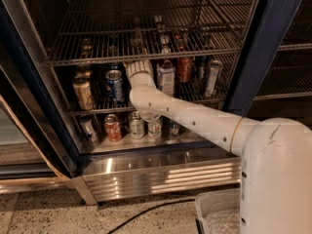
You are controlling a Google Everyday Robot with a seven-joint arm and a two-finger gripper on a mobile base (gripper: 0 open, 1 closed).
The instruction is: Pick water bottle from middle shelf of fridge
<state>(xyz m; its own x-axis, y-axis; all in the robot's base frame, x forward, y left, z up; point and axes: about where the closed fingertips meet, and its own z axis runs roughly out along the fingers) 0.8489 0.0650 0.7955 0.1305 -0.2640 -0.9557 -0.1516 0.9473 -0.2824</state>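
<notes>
The fridge (258, 48) stands open, with dark blue frames. My white arm reaches into its left bay, and the gripper (139, 66) sits just under the upper rack, above the middle shelf (92, 111). It is between a blue can (114, 84) on its left and a dark-capped bottle with a white label (165, 77) on its right. The water bottle is hidden; the wrist covers the spot behind the gripper. A gold can (84, 92) stands at the shelf's left end, and a red can (185, 69) and a silver can (212, 77) stand to the right.
The upper wire rack (97, 57) is empty; several bottles and cans on the middle shelf show through its wires. Several cans (113, 127) stand on the steel floor below. The open door (24, 82) flanks the left. A white bin (219, 213) and a black cable (146, 211) lie on the floor.
</notes>
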